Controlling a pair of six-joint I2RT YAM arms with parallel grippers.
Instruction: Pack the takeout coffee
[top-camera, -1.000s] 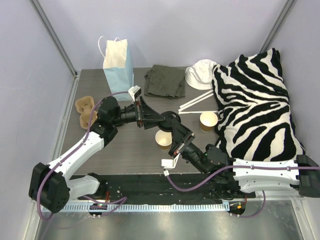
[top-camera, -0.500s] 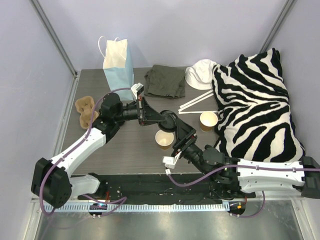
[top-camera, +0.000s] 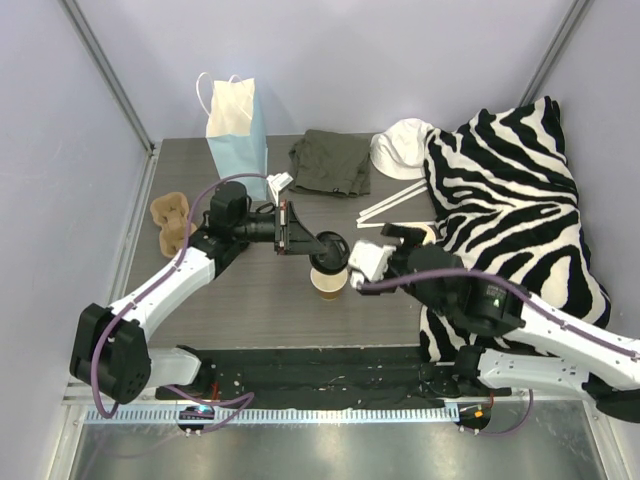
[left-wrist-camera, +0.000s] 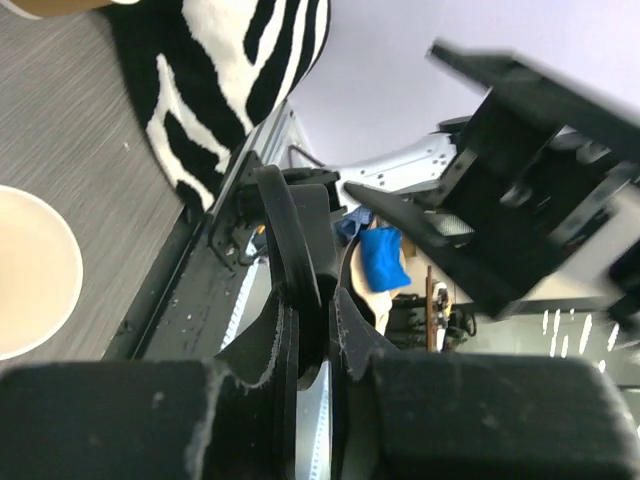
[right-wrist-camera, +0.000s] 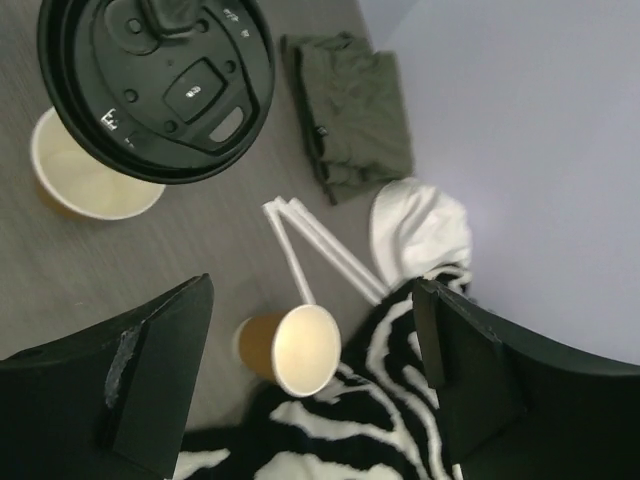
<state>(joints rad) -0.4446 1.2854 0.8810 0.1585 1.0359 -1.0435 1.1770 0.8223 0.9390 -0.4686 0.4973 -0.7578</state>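
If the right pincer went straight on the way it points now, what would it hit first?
Likely the paper cup beside the zebra cushion, sitting between the right pincer's open fingers in its wrist view. Depth is unclear, so the table might come first.

I see the cup standing mid-counter, with the lid just above it, its rim pinched in my left pincer. From the cup, the carrier lies at 10 o'clock, the paper bag at 11 and the folded cloth at 12. The straws are at 1, and the cushion at 2 to 4, with a second cup at its edge.
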